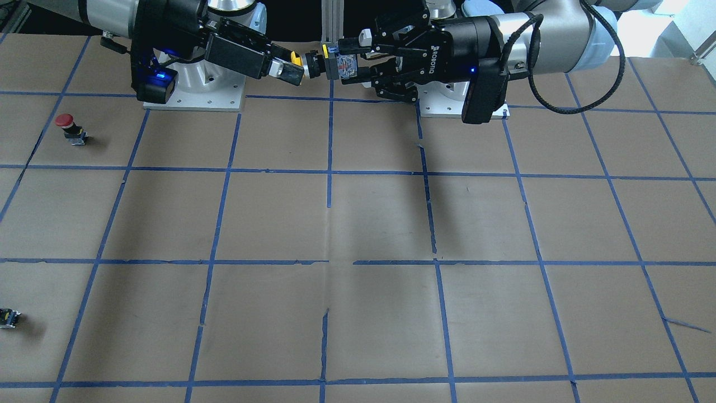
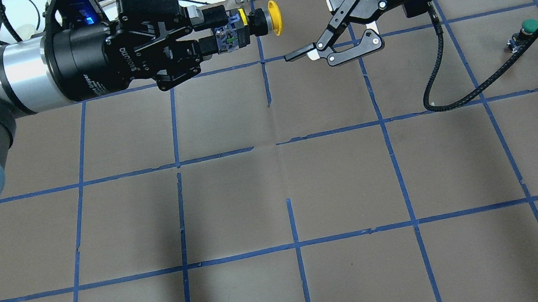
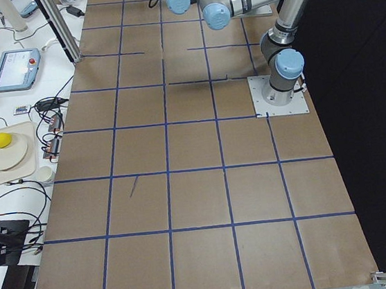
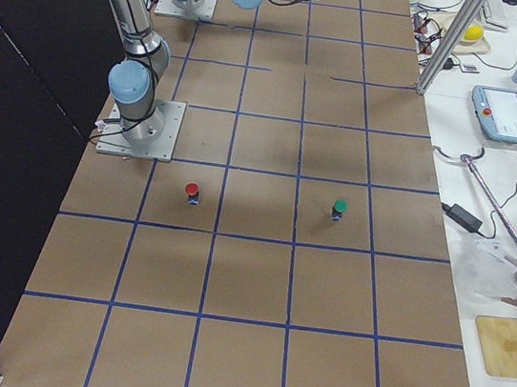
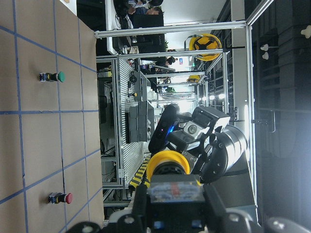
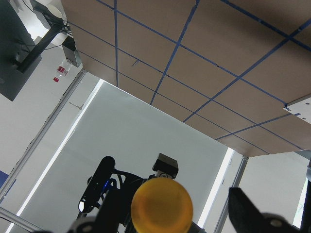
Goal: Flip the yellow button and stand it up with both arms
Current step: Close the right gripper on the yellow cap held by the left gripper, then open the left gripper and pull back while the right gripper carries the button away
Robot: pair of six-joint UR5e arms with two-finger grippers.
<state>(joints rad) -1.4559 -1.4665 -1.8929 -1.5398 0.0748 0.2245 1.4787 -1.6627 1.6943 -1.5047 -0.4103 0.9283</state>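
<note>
Midway, the left gripper (image 2: 219,32) is clamping the yellow button (image 2: 258,21) by its boxy body, holding it in the air above the table (image 2: 277,199). Its cap is pointing sideways at the right gripper (image 2: 286,21), whose fingers are standing wide apart around the cap, not touching it. The handover, flip and standing seemingly remain. The overhead and right wrist views are showing that gap; the front-facing view is overlapping finger and cap.

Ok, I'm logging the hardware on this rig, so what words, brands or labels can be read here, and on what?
"ROBOTIQ": on the body of the left gripper, front-facing and overhead views.
"ROBOTIQ": on the body of the right gripper, overhead view.
"Adaptive Gripper": small print beside that logo on the right gripper.
Sticker on the switch body of the yellow button: too blurred to read.
</note>
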